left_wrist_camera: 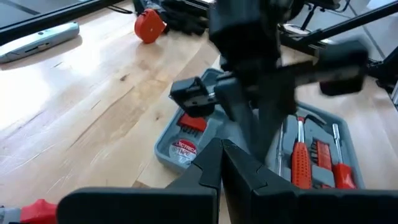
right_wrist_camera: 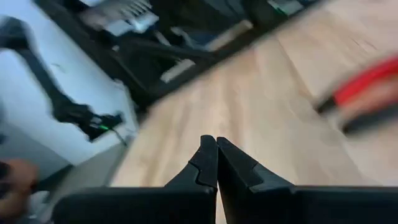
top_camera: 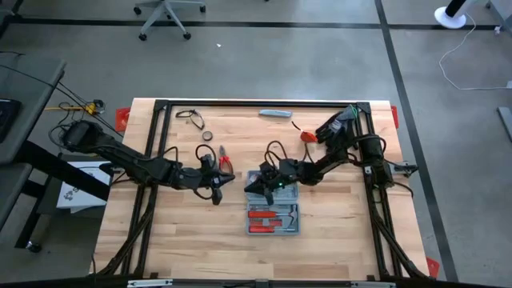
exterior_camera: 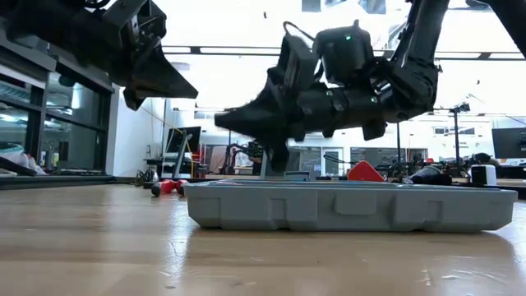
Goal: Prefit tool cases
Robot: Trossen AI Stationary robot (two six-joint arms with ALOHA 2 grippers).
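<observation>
The blue-grey tool case [top_camera: 273, 210] lies opened flat on the wooden table, red-handled tools in its near half [left_wrist_camera: 305, 162]. My right gripper [top_camera: 255, 187] is shut and slants down over the far-left corner of the case's far half [left_wrist_camera: 186, 140], seen in the low view just above the case rim [exterior_camera: 271, 187]. My left gripper [top_camera: 218, 190] is shut, holds nothing, and hangs above the table just left of the case, pointing toward it [left_wrist_camera: 222, 163]. My right gripper's shut fingers [left_wrist_camera: 245, 121] come down slanting from the table's right over the far-left part of the open case. My left gripper's own fingers cover their ends in the left wrist view, but they do not touch the case.
Red-handled pliers [top_camera: 225, 161] lie on the table beyond my left gripper. A slim grey bar-shaped object [top_camera: 274, 114] rests near the far edge, a red object [top_camera: 306, 136] to its right, and a pair of black-framed glasses [top_camera: 191, 119] with a small ring [top_camera: 207, 136] at the far left.
</observation>
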